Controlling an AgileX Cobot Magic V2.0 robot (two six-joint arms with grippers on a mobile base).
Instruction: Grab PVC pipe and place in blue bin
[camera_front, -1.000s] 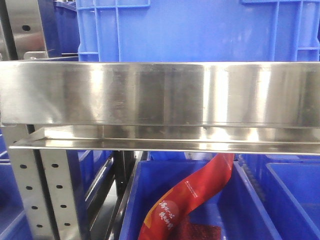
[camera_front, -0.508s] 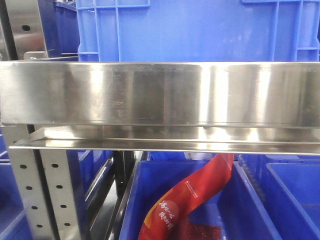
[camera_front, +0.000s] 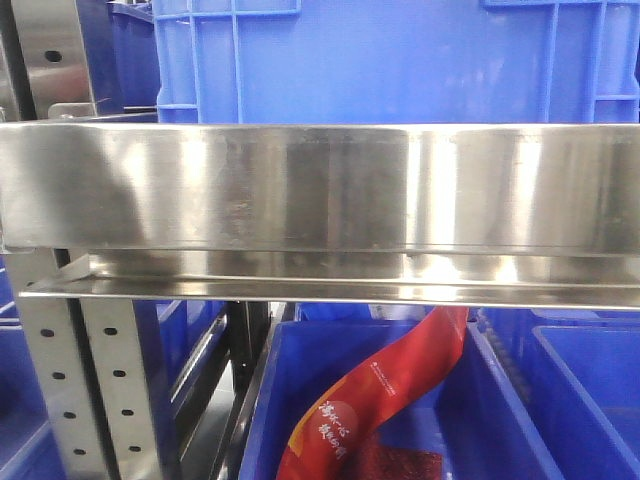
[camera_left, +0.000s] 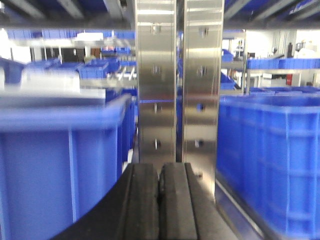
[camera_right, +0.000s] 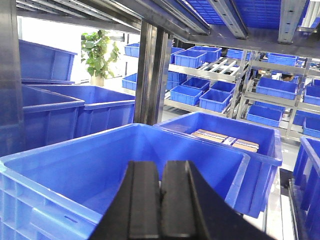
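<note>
Steel shelving (camera_right: 210, 75) is running through a bright warehouse (daylight glaring behind), while a potted plant (camera_right: 99, 54) is standing beyond 1 upright post (camera_right: 152, 75).

Left pincer (camera_left: 159, 200), right pincer (camera_right: 160, 200): both closed, empty.

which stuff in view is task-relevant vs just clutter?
Job:
- blue bin under the right gripper
- left gripper, shut, holding nothing
- PVC pipe: not visible in any view

Lying about:
- red bag in the lower bin
- steel shelf rail
- upright post
- potted plant
- cardboard pieces in the next bin
</note>
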